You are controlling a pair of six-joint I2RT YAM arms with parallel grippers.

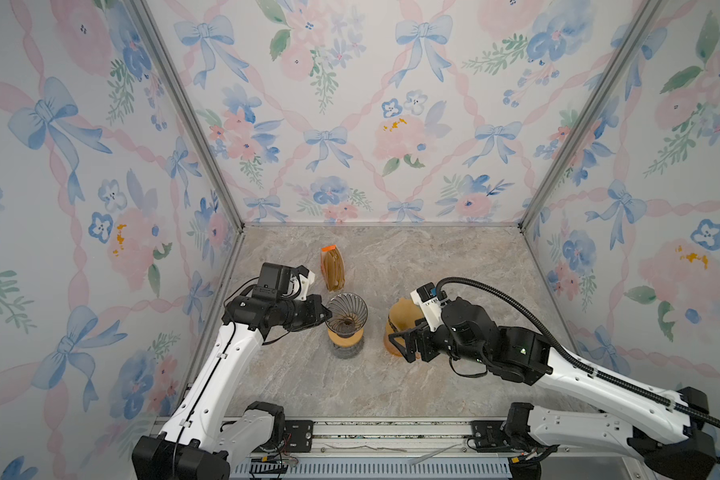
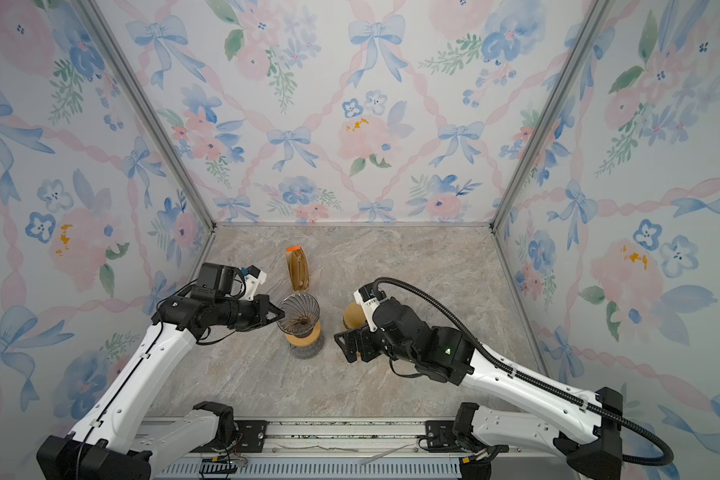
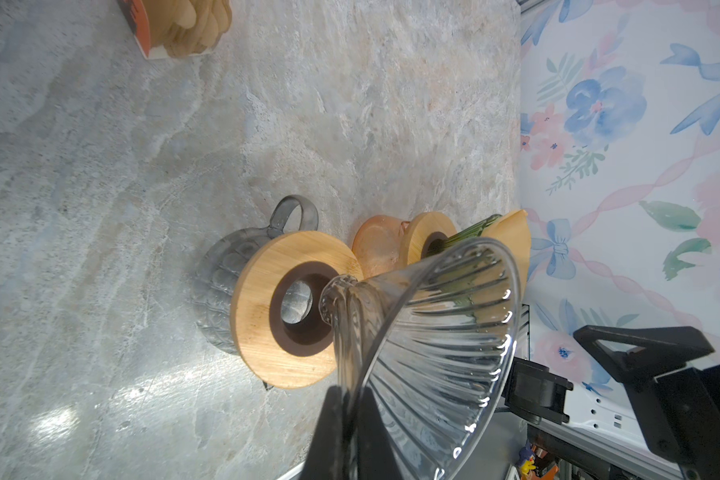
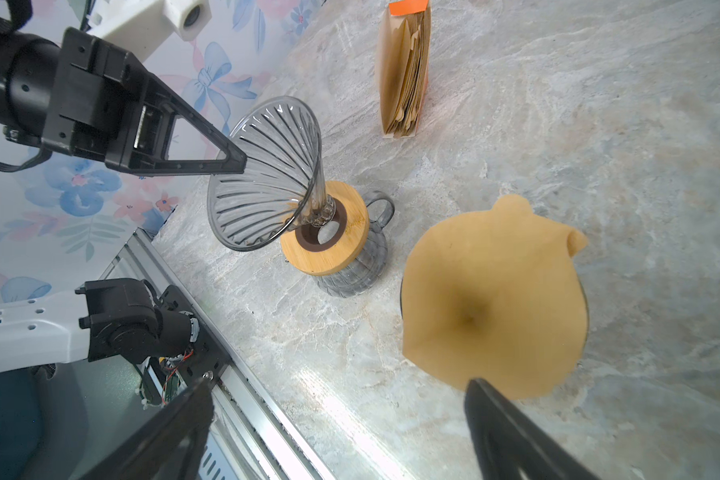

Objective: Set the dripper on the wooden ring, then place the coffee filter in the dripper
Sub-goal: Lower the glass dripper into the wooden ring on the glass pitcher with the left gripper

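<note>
My left gripper [image 1: 328,316] [image 3: 352,399] is shut on the rim of a clear ribbed glass dripper [image 1: 347,309] [image 4: 267,174]. The dripper is tilted, with its stem resting on a wooden collar [image 3: 258,316] atop a grey glass mug [image 4: 350,278]. It is empty. A brown coffee filter [image 4: 491,299] [image 1: 404,313] sits opened as a cone in a second, green-tinted dripper [image 3: 470,230] on an amber vessel [image 3: 377,249]. My right gripper [image 4: 337,386] [image 2: 346,345] is open just in front of that filter, holding nothing; one finger [image 4: 499,415] overlaps its edge.
A pack of brown filters [image 1: 332,268] [image 4: 404,75] with an orange top stands upright behind the mug. Flowered walls [image 1: 100,208] close in the marble tabletop [image 1: 433,270] on three sides. A metal rail [image 1: 391,432] runs along the front edge.
</note>
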